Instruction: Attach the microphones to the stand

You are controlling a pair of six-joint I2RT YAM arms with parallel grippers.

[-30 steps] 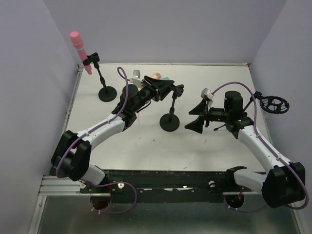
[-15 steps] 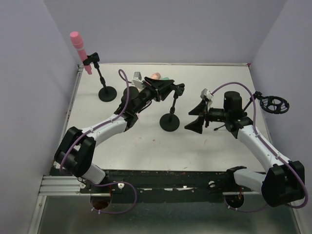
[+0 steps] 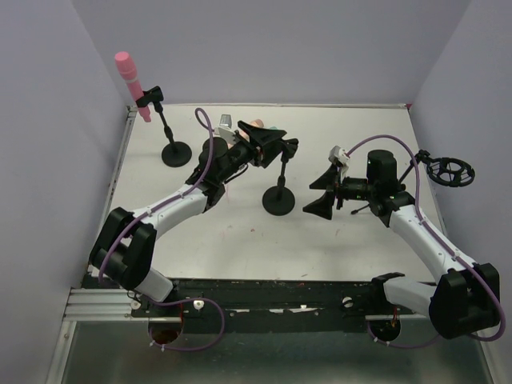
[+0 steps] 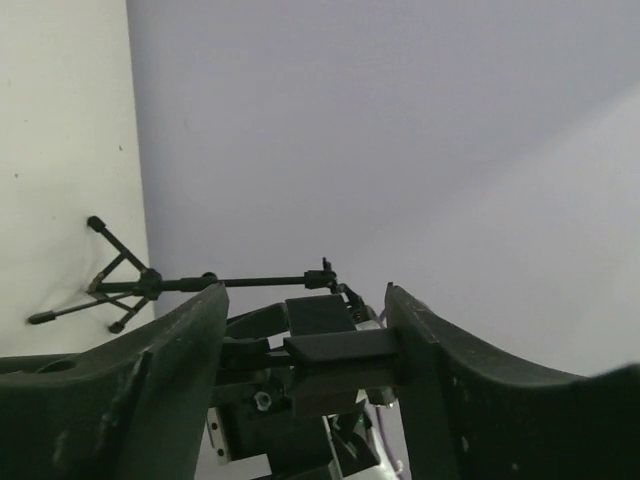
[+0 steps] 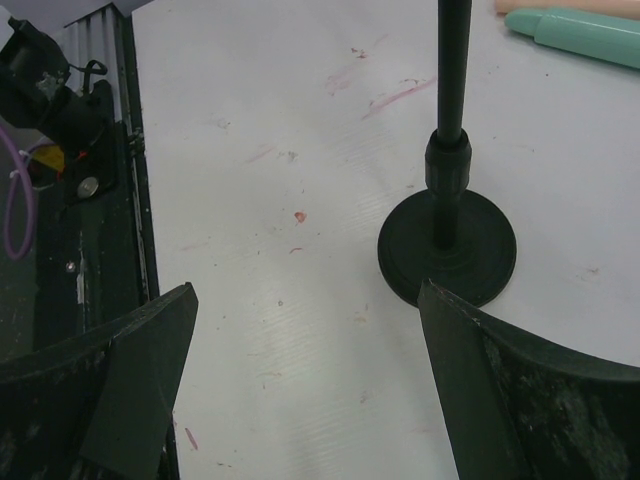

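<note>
Pink mic: the pink microphone [image 3: 128, 80] sits tilted in the holder of the left stand [image 3: 176, 152]; I count that one done.
Other mics: the peach microphone [image 3: 254, 125] and mint microphone [image 5: 580, 35] lie side by side on the counter [image 5: 300, 120], at the far edge behind my left arm. Neither is picked up.
Left claw: the left claw [image 3: 284, 146] has its jaws apart around the clip [image 4: 340, 350] of the middle stand [image 3: 278, 200]. There is a gap on one side, so it grips nothing and carries no mic.
Right claw: the right claw [image 3: 314, 194] is spread wide and empty, raised to the right of the middle stand.
Step, my guess: clip handled, next fetch a mic.
How to do it well: back my left claw straight off the clip so the stand doesn't tip. Grab the mint mic mid-body, head clear of the jaws. Pinch the stand pole with my right claw before pressing the mic in.
Risk: light stand, easy to knock over.
</note>
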